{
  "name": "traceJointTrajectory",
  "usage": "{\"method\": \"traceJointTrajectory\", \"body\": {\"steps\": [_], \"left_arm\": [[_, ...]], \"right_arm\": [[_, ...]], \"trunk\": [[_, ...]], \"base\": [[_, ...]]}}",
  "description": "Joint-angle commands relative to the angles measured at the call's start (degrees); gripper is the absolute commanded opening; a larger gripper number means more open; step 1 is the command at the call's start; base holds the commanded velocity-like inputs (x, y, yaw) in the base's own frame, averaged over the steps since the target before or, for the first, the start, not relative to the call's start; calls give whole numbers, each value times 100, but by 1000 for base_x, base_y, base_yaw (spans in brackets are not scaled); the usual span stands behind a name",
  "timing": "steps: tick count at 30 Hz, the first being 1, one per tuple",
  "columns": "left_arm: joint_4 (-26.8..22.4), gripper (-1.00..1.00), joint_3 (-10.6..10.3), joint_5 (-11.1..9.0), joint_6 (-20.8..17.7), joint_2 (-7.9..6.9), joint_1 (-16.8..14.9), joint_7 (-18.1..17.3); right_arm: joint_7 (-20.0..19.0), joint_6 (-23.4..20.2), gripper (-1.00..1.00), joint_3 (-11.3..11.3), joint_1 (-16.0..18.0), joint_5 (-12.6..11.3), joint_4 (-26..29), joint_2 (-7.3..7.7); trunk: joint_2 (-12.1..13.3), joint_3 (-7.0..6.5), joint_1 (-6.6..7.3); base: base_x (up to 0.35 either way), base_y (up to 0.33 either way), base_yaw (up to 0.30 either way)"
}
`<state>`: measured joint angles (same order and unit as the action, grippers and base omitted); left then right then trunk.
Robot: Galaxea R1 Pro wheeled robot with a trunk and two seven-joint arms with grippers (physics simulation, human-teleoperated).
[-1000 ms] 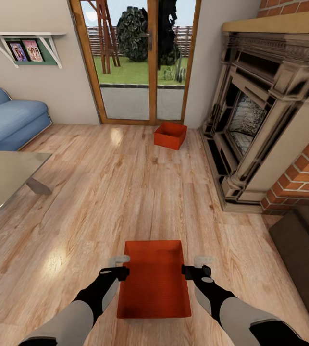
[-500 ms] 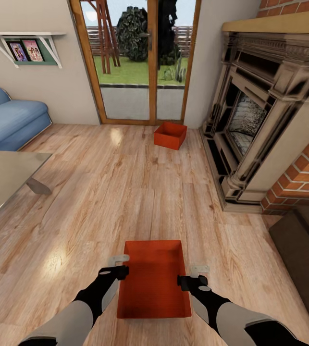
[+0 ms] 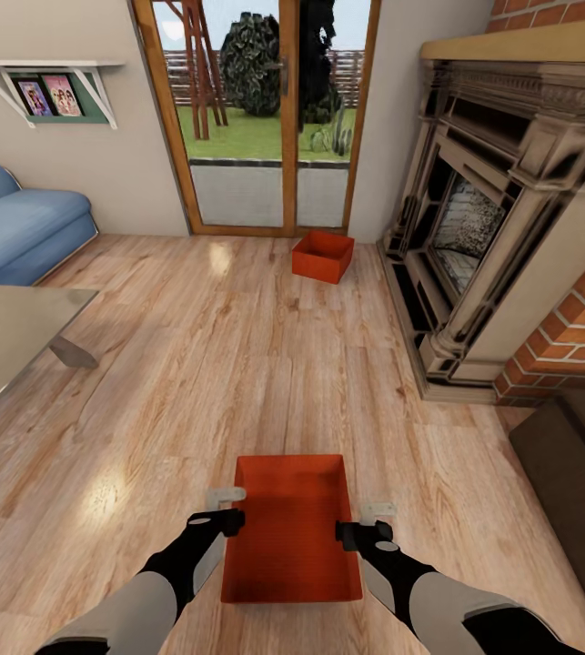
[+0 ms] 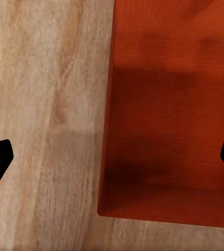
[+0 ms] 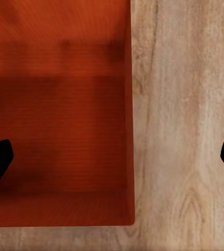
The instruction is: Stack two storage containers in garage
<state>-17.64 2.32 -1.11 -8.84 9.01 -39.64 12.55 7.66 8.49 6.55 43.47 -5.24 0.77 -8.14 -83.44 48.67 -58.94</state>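
One orange-red storage container lies on the light wood floor of the living room, straight ahead of me and close. The second container sits far off by the glass doors. My left gripper is open above the near container's left wall, and my right gripper is open above its right wall. In the left wrist view the left gripper straddles the container wall, one fingertip over the floor and one over the inside. The right gripper straddles the opposite side of the container the same way.
A brick-and-stone fireplace fills the right side, with a dark piece of furniture in front of it. A grey table juts in at the left and a blue sofa stands behind it. Wood-framed glass doors close the far wall.
My right gripper has shifted inward and slightly back, coming over the near container's right wall. The left gripper has barely moved. Both containers lie where they were.
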Motion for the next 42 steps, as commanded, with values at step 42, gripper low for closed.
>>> {"method": "traceJointTrajectory", "body": {"steps": [42], "left_arm": [[278,100,-12,76,-30,-31,0,10]], "right_arm": [[16,296,100,53,4,-56,-40,40]], "trunk": [[-1688,758,-923]], "base": [[0,0,0]]}}
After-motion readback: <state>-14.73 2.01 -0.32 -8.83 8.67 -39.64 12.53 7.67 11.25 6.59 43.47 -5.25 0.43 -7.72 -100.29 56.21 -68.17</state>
